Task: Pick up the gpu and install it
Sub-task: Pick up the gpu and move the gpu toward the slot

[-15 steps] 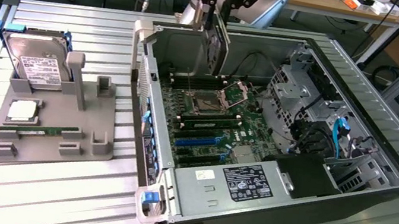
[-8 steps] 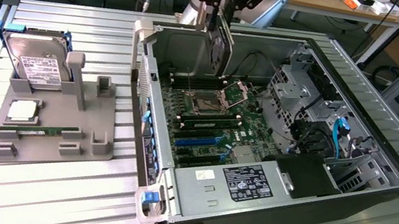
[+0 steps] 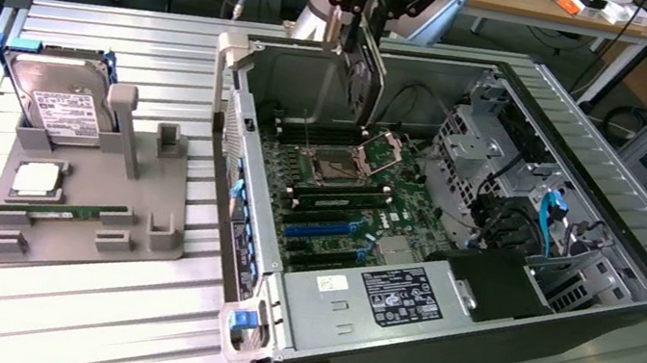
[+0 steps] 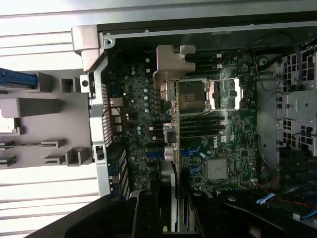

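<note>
Gripper (image 3: 364, 22) is part-closed, clamping the gpu (image 3: 366, 86) by its top edge. The card hangs upright over the open case (image 3: 250, 170), above the motherboard (image 3: 348, 234). Probably light and stiff but fragile (hold board edges or bracket, not components), and the CPU socket (image 3: 337, 166) and RAM slots (image 3: 340, 202) crowd below.

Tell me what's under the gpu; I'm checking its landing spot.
Under the gpu lies the motherboard, its CPU socket alongside. The strip directly beneath the card's edge is covered.
</note>
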### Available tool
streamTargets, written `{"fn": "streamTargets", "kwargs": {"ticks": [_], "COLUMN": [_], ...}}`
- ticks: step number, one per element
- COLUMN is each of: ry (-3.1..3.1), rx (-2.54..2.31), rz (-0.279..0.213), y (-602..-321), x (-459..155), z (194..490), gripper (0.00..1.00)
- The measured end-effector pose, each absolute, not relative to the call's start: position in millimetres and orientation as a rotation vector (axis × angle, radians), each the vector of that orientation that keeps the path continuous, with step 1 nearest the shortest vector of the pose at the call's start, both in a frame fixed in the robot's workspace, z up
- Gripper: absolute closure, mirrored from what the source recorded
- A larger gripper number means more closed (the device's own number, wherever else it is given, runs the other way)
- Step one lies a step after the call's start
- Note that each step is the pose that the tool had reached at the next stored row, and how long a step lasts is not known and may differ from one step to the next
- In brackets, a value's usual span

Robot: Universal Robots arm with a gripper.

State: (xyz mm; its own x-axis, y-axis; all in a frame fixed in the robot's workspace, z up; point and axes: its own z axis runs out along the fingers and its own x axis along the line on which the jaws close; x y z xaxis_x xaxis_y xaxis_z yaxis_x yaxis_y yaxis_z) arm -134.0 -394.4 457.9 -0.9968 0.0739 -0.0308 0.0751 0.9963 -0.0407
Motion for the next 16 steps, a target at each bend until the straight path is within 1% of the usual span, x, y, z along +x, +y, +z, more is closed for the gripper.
{"fn": "streamTargets", "kwargs": {"ticks": [16], "ry": [3.109], "rx": [0.116], "rz": [-0.08], "y": [-394], "x": [-121], "z": [456], "gripper": [0.73]}}
